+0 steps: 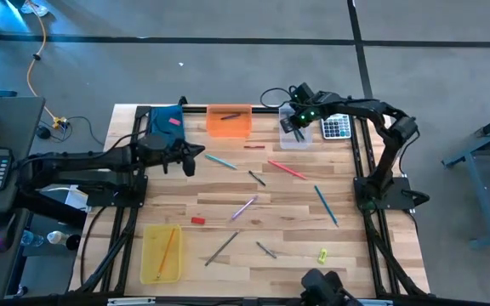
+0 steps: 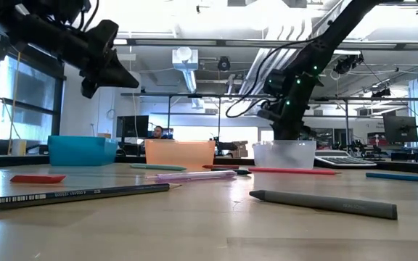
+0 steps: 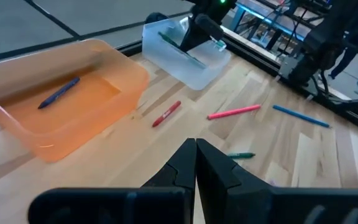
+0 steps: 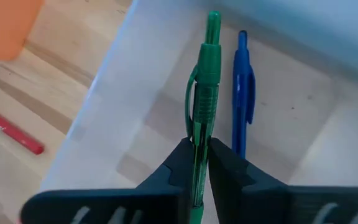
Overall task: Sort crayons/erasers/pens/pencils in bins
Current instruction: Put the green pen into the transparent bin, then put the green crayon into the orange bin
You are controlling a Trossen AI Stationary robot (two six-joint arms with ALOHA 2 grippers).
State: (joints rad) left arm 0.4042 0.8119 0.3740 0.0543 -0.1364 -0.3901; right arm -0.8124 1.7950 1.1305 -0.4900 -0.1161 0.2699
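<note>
Fingers of the right gripper (image 4: pixel 196 163) pinch a green pen (image 4: pixel 205 93) over the clear bin (image 4: pixel 135 93), with a blue pen (image 4: pixel 242 87) already lying inside just beside it. My worry: the green pen is held near its middle but may tip on release, catching the bin wall and landing half out. The left gripper (image 3: pixel 196 158) hangs clenched and empty above the counter (image 1: pixel 296 229), near the blue bin (image 1: pixel 165 120). Farther off, the orange bin (image 3: pixel 61 106) holds one dark crayon (image 3: pixel 59 93). Pens, pencils and crayons lie scattered over the counter. The yellow bin (image 1: pixel 161 252), holding an orange pencil (image 1: pixel 168 247), sits well apart at the opposite edge.
</note>
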